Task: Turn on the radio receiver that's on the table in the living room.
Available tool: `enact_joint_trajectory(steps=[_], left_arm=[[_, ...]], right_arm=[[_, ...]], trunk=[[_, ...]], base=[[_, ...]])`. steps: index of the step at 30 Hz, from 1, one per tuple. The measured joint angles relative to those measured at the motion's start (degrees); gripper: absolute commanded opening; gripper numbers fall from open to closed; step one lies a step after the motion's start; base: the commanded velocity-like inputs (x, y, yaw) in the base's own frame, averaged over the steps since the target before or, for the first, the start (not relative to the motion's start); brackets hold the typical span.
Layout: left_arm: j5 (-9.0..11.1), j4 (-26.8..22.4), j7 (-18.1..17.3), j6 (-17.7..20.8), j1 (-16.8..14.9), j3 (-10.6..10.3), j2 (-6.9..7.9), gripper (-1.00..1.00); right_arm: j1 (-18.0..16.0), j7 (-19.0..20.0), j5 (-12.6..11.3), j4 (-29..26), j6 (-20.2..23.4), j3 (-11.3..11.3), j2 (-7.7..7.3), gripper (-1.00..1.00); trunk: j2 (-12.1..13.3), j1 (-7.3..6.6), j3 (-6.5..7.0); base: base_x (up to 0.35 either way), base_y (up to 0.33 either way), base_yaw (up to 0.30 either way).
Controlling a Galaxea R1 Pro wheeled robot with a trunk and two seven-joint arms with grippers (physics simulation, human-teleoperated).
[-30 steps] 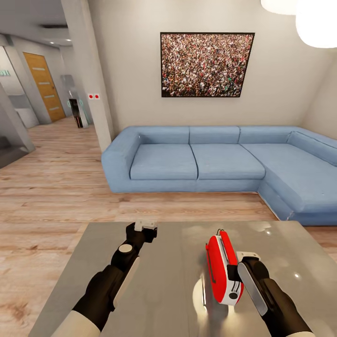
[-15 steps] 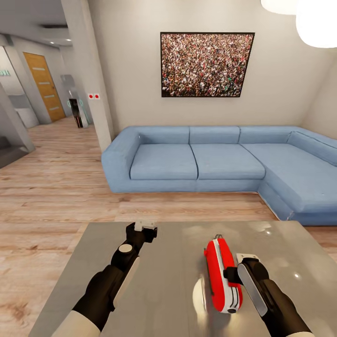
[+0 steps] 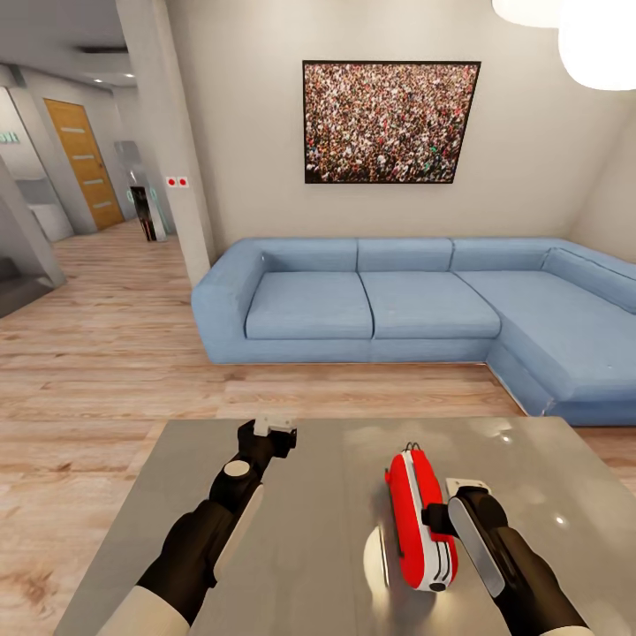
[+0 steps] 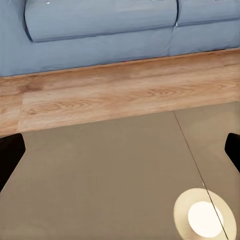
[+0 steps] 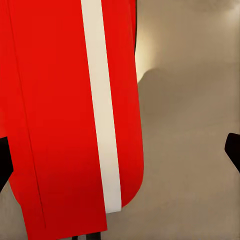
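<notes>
- Far left: a hallway with one wooden door (image 3: 84,159) leads off the living room's light wood floor (image 3: 106,371).
- Left arm: its pincer (image 3: 269,430) hovers over the table (image 3: 327,548) near the far edge, left of the middle. In the left wrist view the two dark fingertips (image 4: 10,157) sit wide apart with nothing between them, so it is open and apparently just waiting.
- Centre: one radio (image 3: 421,517), red with white end panels, lies on the table right of the middle, its long side running from near edge to far edge.
- Right arm: its pincer (image 3: 439,518) is up against the radio's right side, probably to press a switch. In the right wrist view one dark fingertip (image 5: 233,149) stands clear of the red body (image 5: 60,115); the jaws look spread, gripping nothing.
- Behind the table: one blue corner sofa (image 3: 424,305) and one crowd picture (image 3: 391,122).
- Count: two arms, one radio, one table.
</notes>
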Motion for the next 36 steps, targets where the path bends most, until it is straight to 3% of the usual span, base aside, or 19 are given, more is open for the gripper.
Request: enact_joint_trajectory(steps=[23, 36], left_arm=[[0.0, -0.3, -0.1, -0.1, 0.1, 0.0, 0.00, 1.00], [0.0, -0.4, -0.1, -0.1, 0.1, 0.0, 0.00, 1.00]], right_arm=[[0.0, 0.0, 0.0, 0.0, 0.0, -0.1, -0.04, 1.00], [0.0, 0.0, 0.1, 0.0, 0.0, 0.0, -0.05, 1.00]], trunk=[[0.0, 0.00, 0.00], [0.0, 0.00, 0.00]], base=[[-0.004, 0.000, 0.000], [-0.279, 0.000, 0.000]])
